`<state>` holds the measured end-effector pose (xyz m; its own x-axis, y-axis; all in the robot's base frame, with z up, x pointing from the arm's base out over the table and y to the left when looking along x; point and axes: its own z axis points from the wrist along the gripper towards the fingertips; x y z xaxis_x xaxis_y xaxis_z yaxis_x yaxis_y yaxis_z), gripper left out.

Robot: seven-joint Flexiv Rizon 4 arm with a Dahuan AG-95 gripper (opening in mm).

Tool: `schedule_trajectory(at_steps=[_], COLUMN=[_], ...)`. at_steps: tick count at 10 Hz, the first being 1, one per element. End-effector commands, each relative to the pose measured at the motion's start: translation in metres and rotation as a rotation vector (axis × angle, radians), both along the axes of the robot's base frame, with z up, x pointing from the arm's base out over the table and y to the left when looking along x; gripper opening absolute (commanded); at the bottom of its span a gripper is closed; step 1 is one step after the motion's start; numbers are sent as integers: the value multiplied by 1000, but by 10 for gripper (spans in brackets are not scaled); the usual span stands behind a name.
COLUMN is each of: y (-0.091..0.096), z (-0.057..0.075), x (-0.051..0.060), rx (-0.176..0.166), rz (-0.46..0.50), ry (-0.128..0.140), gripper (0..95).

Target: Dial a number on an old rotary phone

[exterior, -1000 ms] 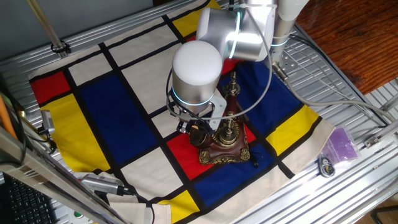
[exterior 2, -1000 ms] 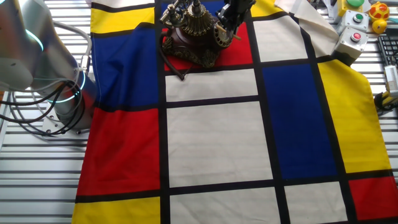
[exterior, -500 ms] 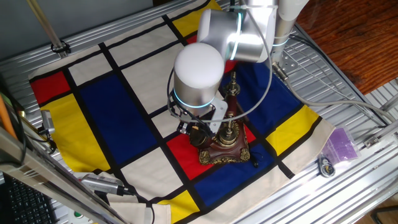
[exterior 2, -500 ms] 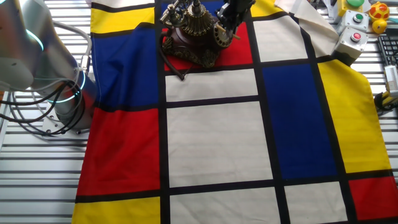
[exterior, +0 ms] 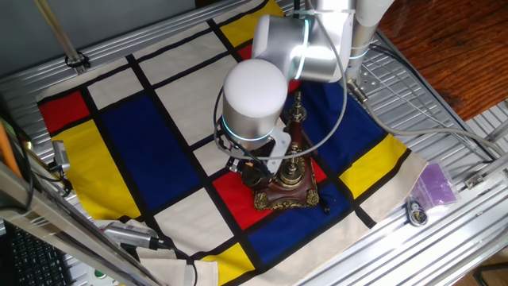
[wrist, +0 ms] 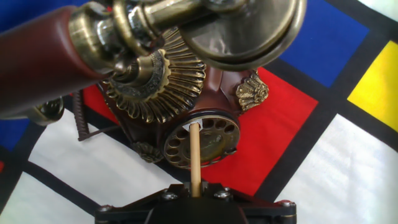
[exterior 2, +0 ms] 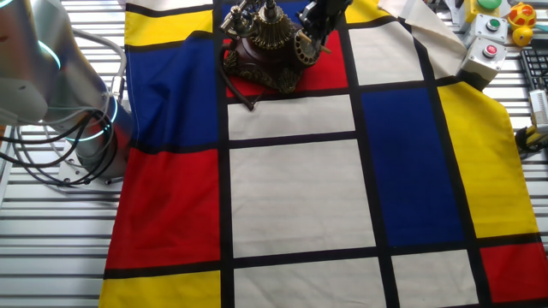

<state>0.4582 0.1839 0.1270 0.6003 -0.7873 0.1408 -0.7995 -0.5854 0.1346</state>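
Note:
The old rotary phone (exterior: pixel 287 181) stands on a red patch of the checked cloth; it also shows in the other fixed view (exterior 2: pixel 272 47). In the hand view its dark round dial (wrist: pixel 203 142) faces me, with the brass-and-dark-red handset (wrist: pixel 74 50) above it. My gripper (wrist: pixel 195 186) is shut on a thin wooden stick (wrist: pixel 195 155). The stick's tip rests in a finger hole at the dial's upper left. In one fixed view the arm's white wrist (exterior: pixel 254 99) hides the dial.
The checked cloth (exterior 2: pixel 291 188) of red, blue, yellow and white covers the table. A purple bag (exterior: pixel 435 184) and a small round object (exterior: pixel 416 213) lie at the right edge. A button box (exterior 2: pixel 485 53) and coloured toys (exterior 2: pixel 521 15) sit at the far corner.
The arm's wrist has hardly moved over the phone. The phone has not moved.

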Motion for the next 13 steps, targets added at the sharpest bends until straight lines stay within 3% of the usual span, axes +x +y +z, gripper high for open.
schedule_trajectory(at_steps=[1,13], y=[1,8], z=[-1,0], x=[1,5], rx=[-3,-50], rz=[-16,-140], ry=[2,-9], gripper=[0,0])
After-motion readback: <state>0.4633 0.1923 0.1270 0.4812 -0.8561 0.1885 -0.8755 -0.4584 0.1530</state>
